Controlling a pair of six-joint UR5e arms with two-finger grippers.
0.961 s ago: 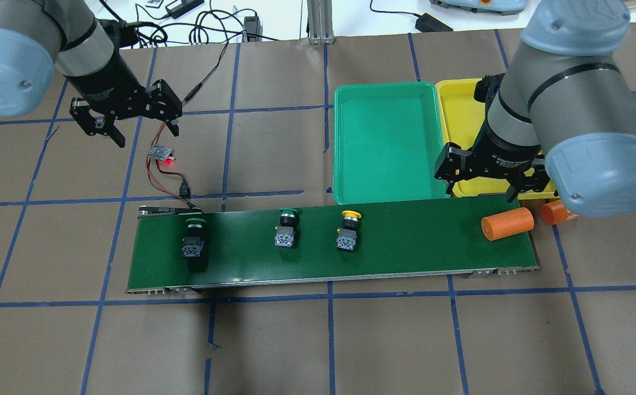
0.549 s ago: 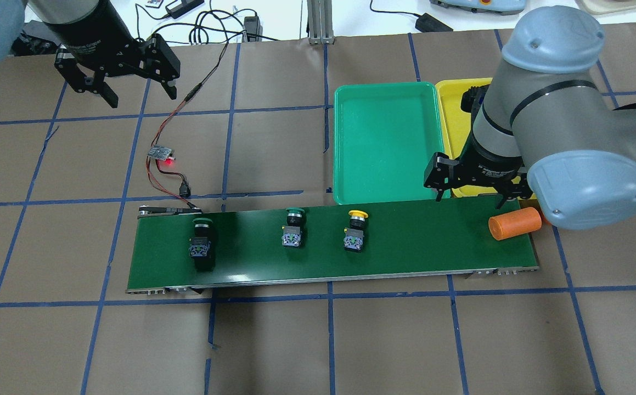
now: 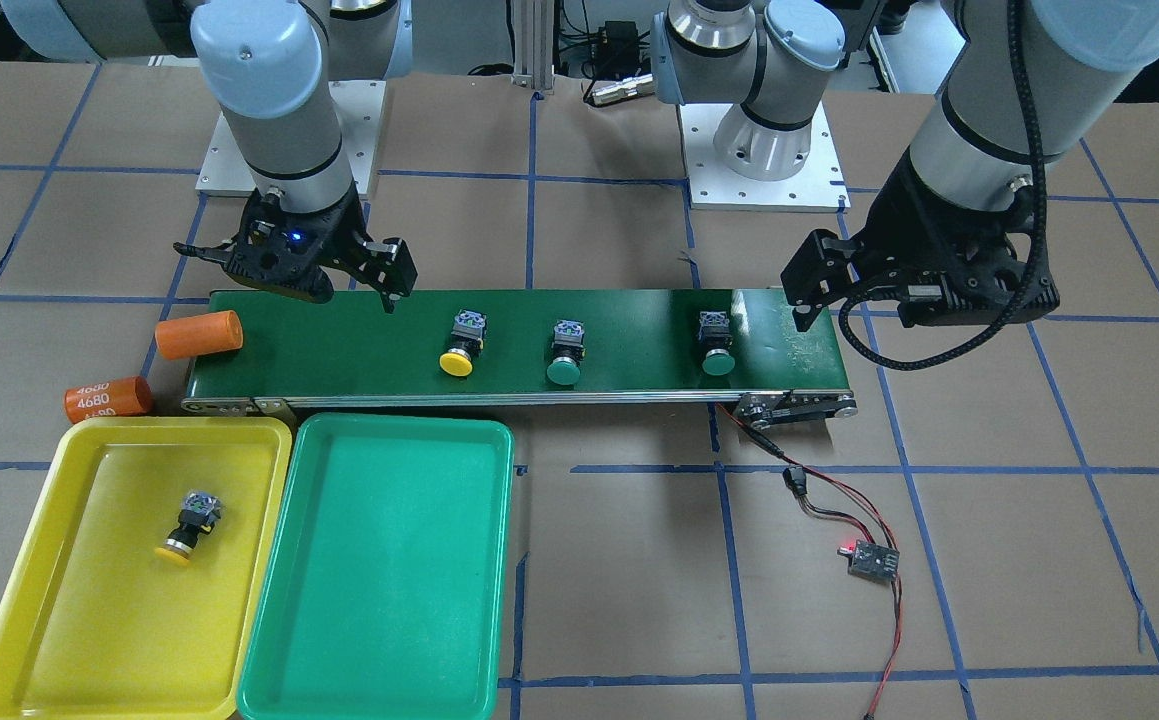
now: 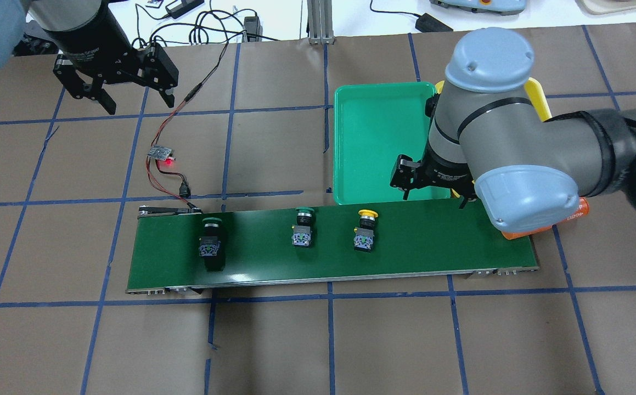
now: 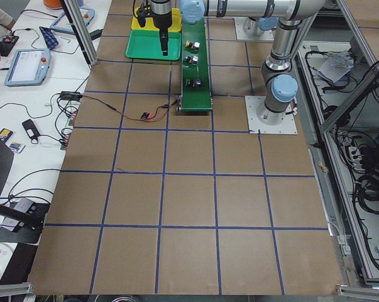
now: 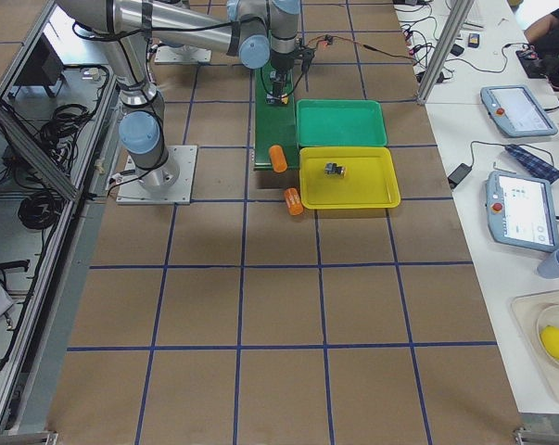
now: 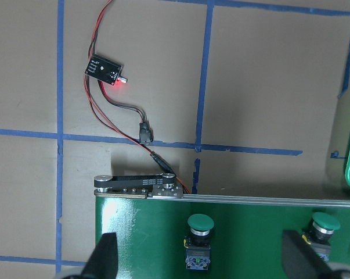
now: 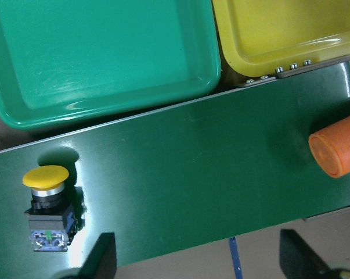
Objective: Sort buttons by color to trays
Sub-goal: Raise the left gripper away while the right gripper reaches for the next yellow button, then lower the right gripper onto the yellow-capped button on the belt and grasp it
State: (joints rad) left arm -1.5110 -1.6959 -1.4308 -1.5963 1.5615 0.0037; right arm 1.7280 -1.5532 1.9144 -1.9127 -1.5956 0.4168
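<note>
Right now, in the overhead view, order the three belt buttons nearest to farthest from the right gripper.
1. the yellow button, beside the right gripper.
2. the middle green button, central on the belt.
3. the far green button, at its left end.

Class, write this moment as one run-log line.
left gripper: open, empty | right gripper: open, empty, above belt | yellow tray: one yellow button | green tray: no button | belt: one yellow-capped button, two green buttons

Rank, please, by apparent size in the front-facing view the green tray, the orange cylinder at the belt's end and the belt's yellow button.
1. green tray
2. orange cylinder
3. yellow button, clearly smallest
</note>
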